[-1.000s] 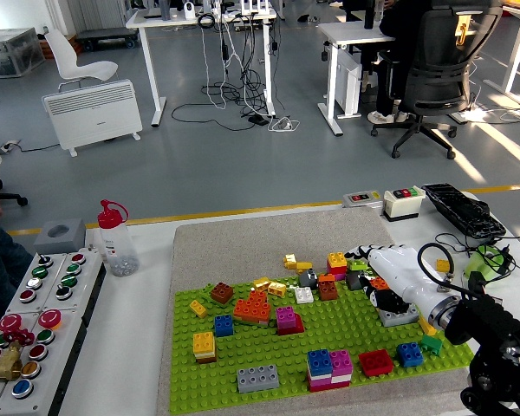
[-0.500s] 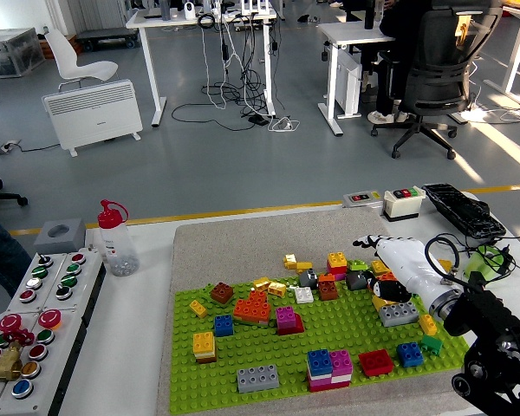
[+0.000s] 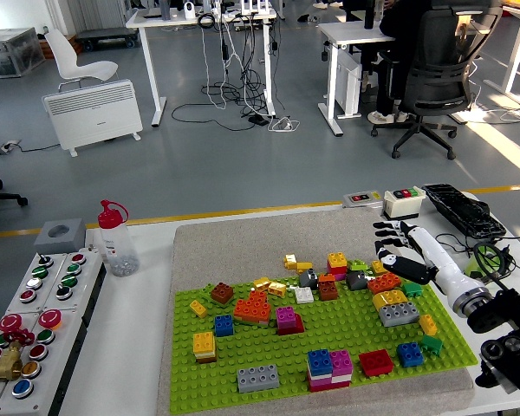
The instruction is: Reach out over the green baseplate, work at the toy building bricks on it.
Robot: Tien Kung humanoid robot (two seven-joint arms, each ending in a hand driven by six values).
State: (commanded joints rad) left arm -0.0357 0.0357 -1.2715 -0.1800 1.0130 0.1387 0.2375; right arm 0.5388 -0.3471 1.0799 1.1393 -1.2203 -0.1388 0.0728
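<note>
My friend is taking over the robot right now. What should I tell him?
Right hand: open, holding nothing, over the baseplate's far right corner, above the orange brick.
Left hand: not in view.
Green baseplate: lies on the grey mat, with many bricks scattered on it.
Done: no brick picked up yet.
Left: grasp a brick and work on the plate.

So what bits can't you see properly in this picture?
- Left hand: outside the head view altogether.
- Right hand: its fingertips are too small to show whether they touch any brick.
- Button box: cut off by the left and bottom edges.
- Far bricks on the green baseplate: crowded together, so the shapes blur.
</note>
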